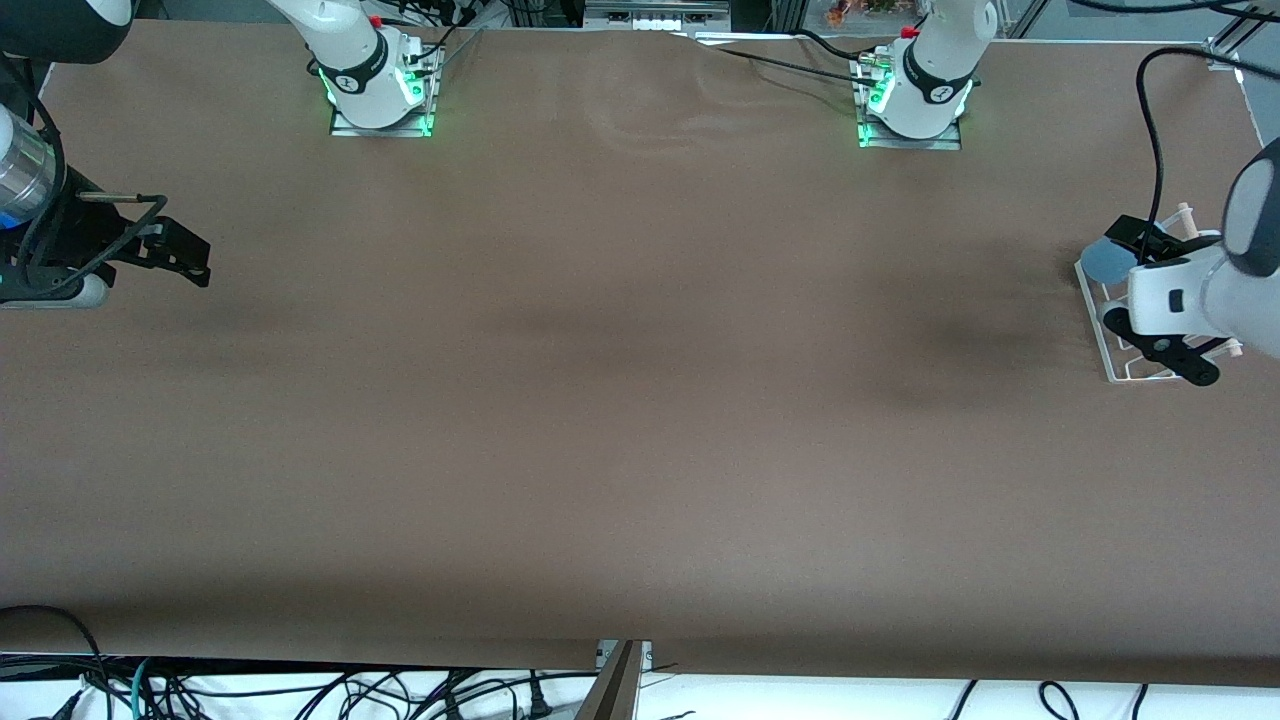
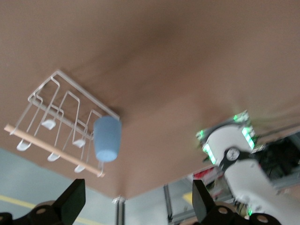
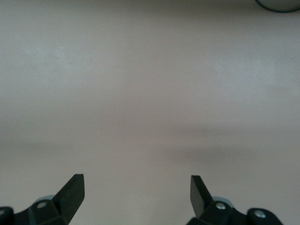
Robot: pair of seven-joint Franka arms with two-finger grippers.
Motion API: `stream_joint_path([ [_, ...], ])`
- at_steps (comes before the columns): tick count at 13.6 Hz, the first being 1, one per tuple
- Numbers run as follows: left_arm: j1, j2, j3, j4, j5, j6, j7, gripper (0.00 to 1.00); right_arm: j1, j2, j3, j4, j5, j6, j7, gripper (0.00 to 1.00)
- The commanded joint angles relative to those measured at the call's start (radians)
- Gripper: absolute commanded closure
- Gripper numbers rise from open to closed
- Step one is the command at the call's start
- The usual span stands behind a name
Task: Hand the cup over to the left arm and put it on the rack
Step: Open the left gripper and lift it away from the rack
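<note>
A wide brown tabletop (image 1: 620, 400) fills the front view, with loose cables hanging off its nearest edge at about 6 o'clock.

At roughly 3 o'clock, toward the left arm's end, a white wire rack (image 1: 1118, 358) sits on the tabletop. The left gripper (image 1: 1160, 300) hovers over the rack, its jaws spread wide and holding nothing; the left arm (image 1: 1240, 280) enters from the frame's edge. The cup (image 1: 1104, 258), light blue, sits on the rack at its end farther from the camera. In the left wrist view the cup (image 2: 107, 138) hangs on a wire peg of the rack (image 2: 56, 117), next to a pale wooden dowel (image 2: 51, 151), clear of the jaws.

At about 9 o'clock, the right gripper (image 1: 185, 255) waits above the bare tabletop, its jaws also wide and empty.

At 11 and 1 o'clock, two arm bases glow green.
</note>
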Motion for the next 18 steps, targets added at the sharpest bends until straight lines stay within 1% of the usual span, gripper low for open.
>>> stream_joint_path([
  [1,-0.03,-0.002,-0.02,0.077,-0.07,0.026,-0.202,0.0,-0.01,-0.01,0.003,-0.01,0.011,0.009,-0.017,0.0],
  [3,-0.038,-0.041,-0.064,0.079,-0.107,0.058,-0.318,0.0,-0.01,-0.01,0.003,-0.01,0.011,0.009,-0.017,0.0],
  [4,-0.037,-0.103,-0.062,0.04,-0.164,0.138,-0.367,0.0,-0.01,-0.01,0.003,-0.01,0.011,0.01,-0.017,0.0],
  [5,-0.035,-0.19,-0.049,-0.075,-0.214,0.247,-0.397,0.0,-0.01,-0.01,0.003,-0.01,0.011,0.01,-0.017,0.0],
  [6,-0.061,-0.281,-0.004,-0.178,-0.243,0.333,-0.418,0.0,-0.01,-0.01,0.003,-0.01,0.011,0.01,-0.017,0.0],
  [7,-0.169,-0.356,0.108,-0.258,-0.269,0.411,-0.456,0.0,-0.01,-0.01,0.003,-0.01,0.011,0.01,-0.017,0.0],
  [8,-0.313,-0.424,0.255,-0.347,-0.278,0.481,-0.497,0.0,-0.01,-0.01,0.002,-0.01,0.015,0.009,-0.016,0.0],
  [9,-0.381,-0.471,0.317,-0.413,-0.283,0.539,-0.532,0.0,-0.011,-0.01,0.002,-0.01,0.034,0.009,-0.016,0.0],
  [10,-0.382,-0.502,0.325,-0.456,-0.309,0.579,-0.569,0.0,-0.013,-0.01,-0.001,-0.01,0.052,0.009,-0.016,0.0],
  [11,-0.382,-0.515,0.348,-0.464,-0.329,0.593,-0.586,0.0,-0.013,-0.01,-0.001,-0.01,0.058,0.009,-0.014,0.0],
  [12,-0.386,-0.513,0.378,-0.452,-0.329,0.595,-0.574,0.0,-0.017,-0.01,-0.003,-0.01,0.063,0.009,-0.014,0.0],
  [13,-0.385,-0.509,0.392,-0.446,-0.331,0.598,-0.573,0.0,-0.024,-0.01,-0.003,-0.01,0.072,0.009,-0.014,0.0],
  [15,-0.368,-0.503,0.393,-0.429,-0.332,0.589,-0.568,0.0,-0.028,-0.01,-0.003,-0.01,0.08,0.009,-0.016,0.0],
  [17,-0.357,-0.503,0.394,-0.427,-0.38,0.59,-0.589,0.0,-0.028,-0.01,-0.001,-0.01,0.08,0.009,-0.014,0.0],
  [18,-0.351,-0.503,0.394,-0.427,-0.378,0.59,-0.621,0.0,-0.028,-0.01,-0.003,-0.01,0.08,0.009,-0.014,0.0],
])
